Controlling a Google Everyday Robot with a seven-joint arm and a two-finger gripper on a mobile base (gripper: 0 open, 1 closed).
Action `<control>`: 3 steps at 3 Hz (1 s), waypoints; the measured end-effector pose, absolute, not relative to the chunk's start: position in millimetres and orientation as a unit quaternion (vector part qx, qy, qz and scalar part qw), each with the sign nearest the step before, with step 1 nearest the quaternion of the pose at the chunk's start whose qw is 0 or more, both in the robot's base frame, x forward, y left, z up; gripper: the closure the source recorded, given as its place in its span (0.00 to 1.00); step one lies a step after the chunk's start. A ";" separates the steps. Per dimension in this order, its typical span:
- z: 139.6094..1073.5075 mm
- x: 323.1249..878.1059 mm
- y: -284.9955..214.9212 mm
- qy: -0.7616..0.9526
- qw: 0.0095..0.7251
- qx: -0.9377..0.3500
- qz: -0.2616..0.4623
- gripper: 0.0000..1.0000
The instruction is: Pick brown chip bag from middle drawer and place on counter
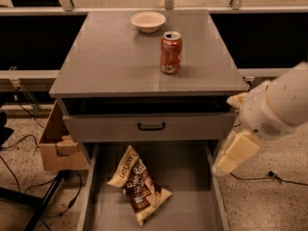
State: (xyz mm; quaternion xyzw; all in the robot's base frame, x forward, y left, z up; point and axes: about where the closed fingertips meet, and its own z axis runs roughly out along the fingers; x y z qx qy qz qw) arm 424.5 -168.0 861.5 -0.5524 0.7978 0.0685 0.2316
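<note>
The brown chip bag [138, 183] lies flat on the floor of the open middle drawer [190, 196], left of centre, one tan end towards the back left. The grey counter [110, 61] tops the cabinet above it. My gripper [231, 156] hangs from the white arm at the right, over the drawer's right wall, to the right of the bag and apart from it. It holds nothing that I can see.
An orange soda can [171, 52] and a white bowl [147, 20] stand on the counter. A closed drawer front with a black handle [150, 126] sits above the open drawer. A cardboard box [57, 146] and cables lie on the floor at the left.
</note>
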 end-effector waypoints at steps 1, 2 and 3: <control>791.2 405.6 -148.6 0.814 0.253 -0.508 0.123 0.00; 737.5 393.3 -131.1 0.826 0.276 -0.464 0.162 0.00; 738.7 409.2 -133.3 0.829 0.305 -0.447 0.142 0.00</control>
